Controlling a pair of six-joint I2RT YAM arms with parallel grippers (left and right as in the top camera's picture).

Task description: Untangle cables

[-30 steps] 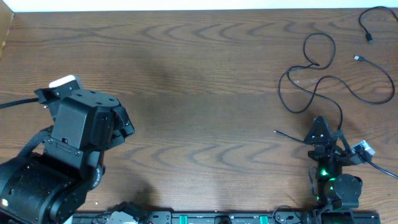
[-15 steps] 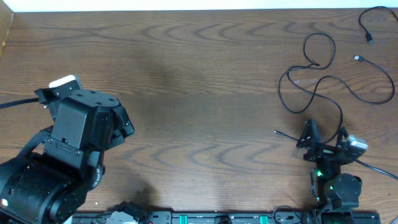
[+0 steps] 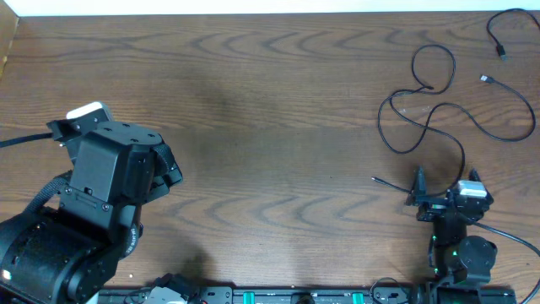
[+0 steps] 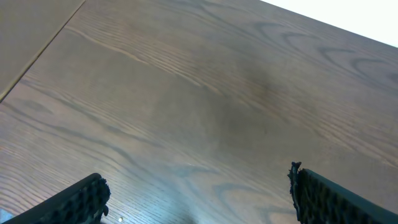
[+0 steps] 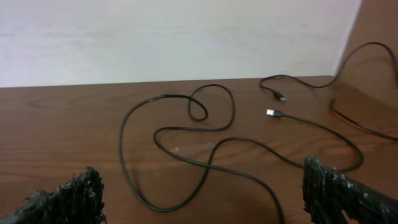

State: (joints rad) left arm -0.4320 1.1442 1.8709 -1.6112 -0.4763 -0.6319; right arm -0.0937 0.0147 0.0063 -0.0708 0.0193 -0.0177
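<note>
Thin black cables [image 3: 424, 108] lie in loose crossing loops at the table's far right, with a small plug end [image 3: 487, 79] beside them. Another black cable [image 3: 506, 24] curls in the far right corner. My right gripper [image 3: 442, 191] stands open just short of the loops, touching nothing. In the right wrist view the looped cables [image 5: 186, 155] lie on the wood ahead of and between the open right gripper [image 5: 205, 199], with two plug ends [image 5: 272, 113] farther back. My left gripper [image 3: 169, 169] is at the left, open over bare wood [image 4: 199, 202].
The wooden table [image 3: 278, 101] ends in a white wall at the back [image 5: 174, 37]. The bulky left arm [image 3: 76, 228] fills the near left corner. A thin cable tip [image 3: 377, 179] pokes out left of the right gripper.
The right wrist has turned, so its fingers now spread sideways. The left arm and the cables have not moved.
</note>
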